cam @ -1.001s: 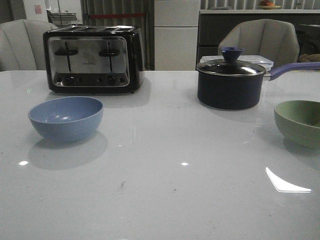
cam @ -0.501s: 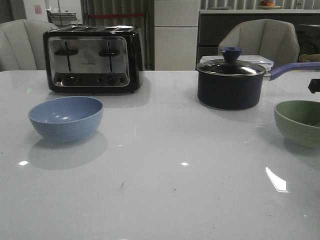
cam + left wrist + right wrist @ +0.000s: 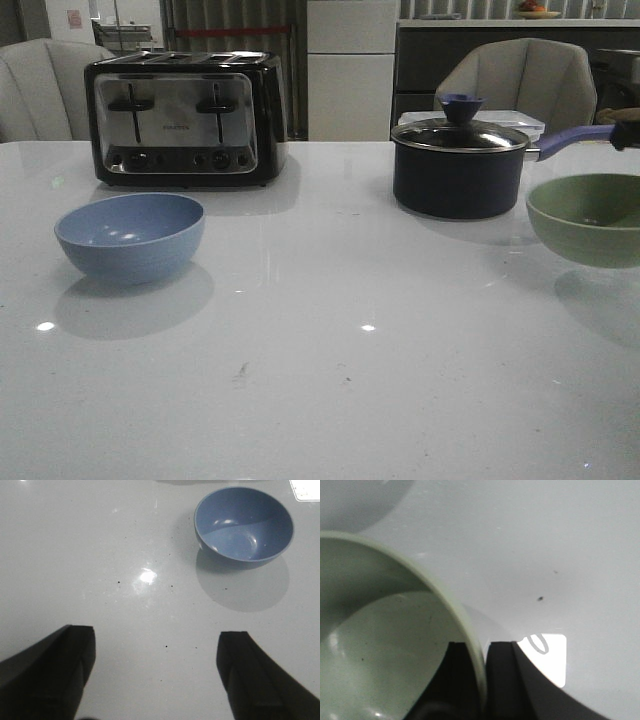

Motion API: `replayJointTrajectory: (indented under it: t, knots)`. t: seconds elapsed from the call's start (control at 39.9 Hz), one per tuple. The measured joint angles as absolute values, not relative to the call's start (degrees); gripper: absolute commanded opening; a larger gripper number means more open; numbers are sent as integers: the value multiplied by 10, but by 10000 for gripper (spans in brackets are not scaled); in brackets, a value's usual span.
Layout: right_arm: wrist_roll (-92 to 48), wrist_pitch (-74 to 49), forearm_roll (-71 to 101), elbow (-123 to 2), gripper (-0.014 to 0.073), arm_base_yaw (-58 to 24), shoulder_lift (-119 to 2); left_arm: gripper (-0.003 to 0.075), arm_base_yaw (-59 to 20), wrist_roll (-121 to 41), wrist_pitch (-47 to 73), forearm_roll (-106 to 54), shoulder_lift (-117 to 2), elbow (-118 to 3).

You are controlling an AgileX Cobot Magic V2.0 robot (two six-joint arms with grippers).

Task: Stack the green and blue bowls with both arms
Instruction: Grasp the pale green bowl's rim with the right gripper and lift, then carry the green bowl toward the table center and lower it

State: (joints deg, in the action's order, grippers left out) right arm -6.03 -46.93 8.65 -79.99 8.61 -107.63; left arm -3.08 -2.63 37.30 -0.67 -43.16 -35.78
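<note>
The pale green bowl point(image 3: 588, 217) hangs clear of the desk point(image 3: 320, 380), its rim pinched in the right claw point(image 3: 484, 680). The blue bowl point(image 3: 244, 524) sits upright ahead of the left claw point(image 3: 156, 672), which is spread wide, holding nothing.

My view: a glossy white surface point(image 3: 330, 400) carries a blue bowl point(image 3: 130, 236), toaster point(image 3: 186, 118) and lidded navy saucepan point(image 3: 460, 170).

A glossy white table point(image 3: 320, 400) reflects small spots of light. Behind it stand two grey chairs point(image 3: 525, 80), a white cabinet point(image 3: 350, 70) and a dark counter point(image 3: 500, 30).
</note>
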Motion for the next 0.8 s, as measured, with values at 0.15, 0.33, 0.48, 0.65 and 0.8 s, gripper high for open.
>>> replayJointTrajectory:
  t: [0.15,0.33,0.48,0.65,0.8]
  knots:
    - [-70,-482,87,-800,56,9,-1035,560,-31,-26,367,-7,-432,-358]
    - [-70,-488,103,-797,56,-99,-1025,560,-31,-26,367,-7,-432,-358]
    - [-72,-469,109,-766,56,-176,-1025,560,-31,-26,367,-7,-432,-358]
    - [-72,-422,125,-718,56,-235,-1025,560,-31,-26,366,-7,-432,-358]
    - [-73,-380,156,-690,57,-257,-1026,560,-31,-26,366,-7,-432,-357]
